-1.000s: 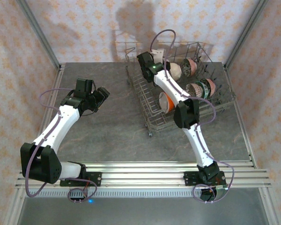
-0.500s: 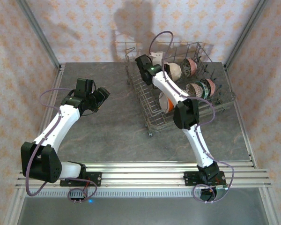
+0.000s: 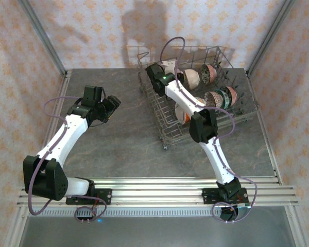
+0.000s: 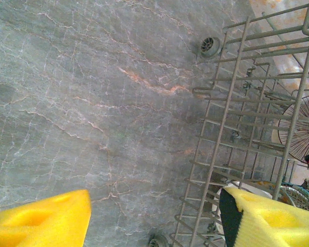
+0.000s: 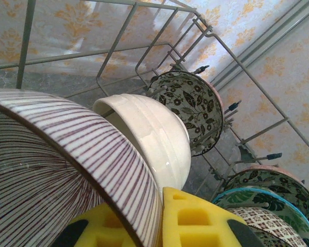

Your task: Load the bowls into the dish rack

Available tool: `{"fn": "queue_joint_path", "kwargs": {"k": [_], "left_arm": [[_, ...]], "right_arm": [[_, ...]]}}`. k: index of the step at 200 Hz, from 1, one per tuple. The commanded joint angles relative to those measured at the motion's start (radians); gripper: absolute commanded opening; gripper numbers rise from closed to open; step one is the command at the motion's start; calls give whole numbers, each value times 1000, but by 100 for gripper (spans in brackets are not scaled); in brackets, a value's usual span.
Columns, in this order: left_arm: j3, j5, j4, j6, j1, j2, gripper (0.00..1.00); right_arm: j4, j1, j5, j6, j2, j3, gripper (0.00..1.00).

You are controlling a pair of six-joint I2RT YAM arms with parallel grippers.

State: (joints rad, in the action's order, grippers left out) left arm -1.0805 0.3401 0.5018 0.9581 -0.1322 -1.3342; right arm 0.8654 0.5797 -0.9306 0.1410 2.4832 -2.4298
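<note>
- The right tool is clamped on the rim of a striped bowl, with a yellow pad on each side of the wall. The edge of the wrist view cuts off the bowl's left and lower parts.
- Seen from above, that bowl sits at the far left corner of the dish rack, mostly hidden by the wrist.
- Just beside it a white bowl stands on edge, and a leaf-patterned bowl stands behind that.
- Three more bowls overlap at the lower right, each partly cut off. That makes six in this view.
- From above, an orange bowl is half hidden under the right arm.
- The left tool has its pads apart with nothing between them. It hangs over bare tabletop near the rack's left side.
- Two small wheels show under the rack, the nearer one cut off.
- Since a second ago the right wrist has shifted slightly toward the rack's near side, and the arm now covers more of the orange bowl.
- The left arm has stayed put.
</note>
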Motion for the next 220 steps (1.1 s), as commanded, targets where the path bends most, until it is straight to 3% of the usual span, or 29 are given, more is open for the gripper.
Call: {"fn": "queue_joint_path", "kwargs": {"k": [1,77,112,148,220], "left_arm": [[-32,13,18,-22,-13,-10,67],[-14,7,10,-12,-20,0,67],[-8,4,3,-7,-27,2,67],[-7,2,1,-5,-32,3,67],[-25,4,10,-19,-51,-5,67]], "right_arm": [[29,12,-11,-18,3,-44,5],[45,26,80,-30,3,-40,15],[46,32,110,-32,6,-38,25],[44,36,130,-34,10,-36,27],[38,36,246,-56,-5,-46,51]]}}
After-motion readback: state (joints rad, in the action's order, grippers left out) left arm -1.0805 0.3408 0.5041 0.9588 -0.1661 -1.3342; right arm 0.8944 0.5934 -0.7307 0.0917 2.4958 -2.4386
